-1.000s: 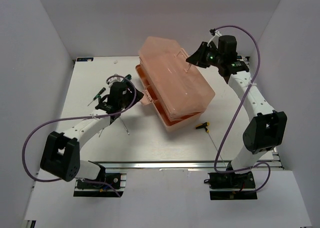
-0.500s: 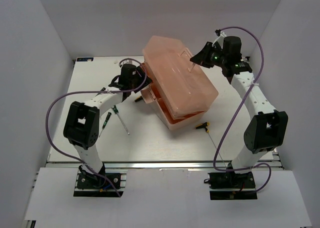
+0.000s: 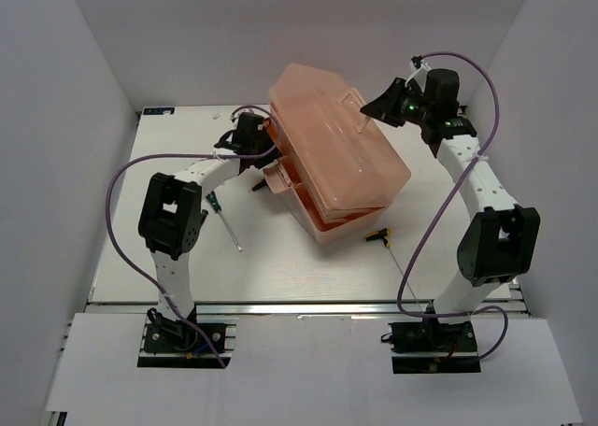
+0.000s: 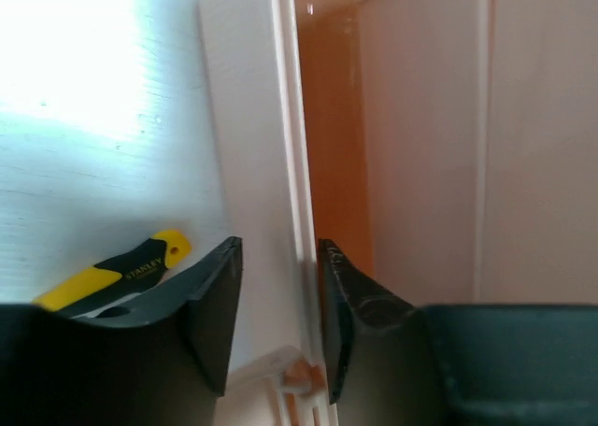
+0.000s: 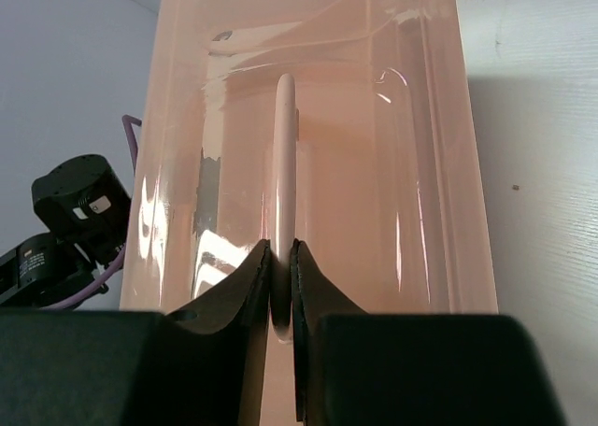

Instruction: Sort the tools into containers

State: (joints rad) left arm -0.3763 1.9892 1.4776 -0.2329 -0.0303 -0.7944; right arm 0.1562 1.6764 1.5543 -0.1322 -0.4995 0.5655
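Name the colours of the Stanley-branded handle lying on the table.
Yellow and black; the handle shows best in the left wrist view.

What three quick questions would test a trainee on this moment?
1. True or false: the right gripper is shut on the handle of the toolbox.
2. Pick one. The T-key nearest the arm bases lies: A on the table; B inside the toolbox; C on top of it.
3. Short answer: which gripper stands open at the toolbox's edge?

Key: 1 true; 2 A; 3 the left gripper.
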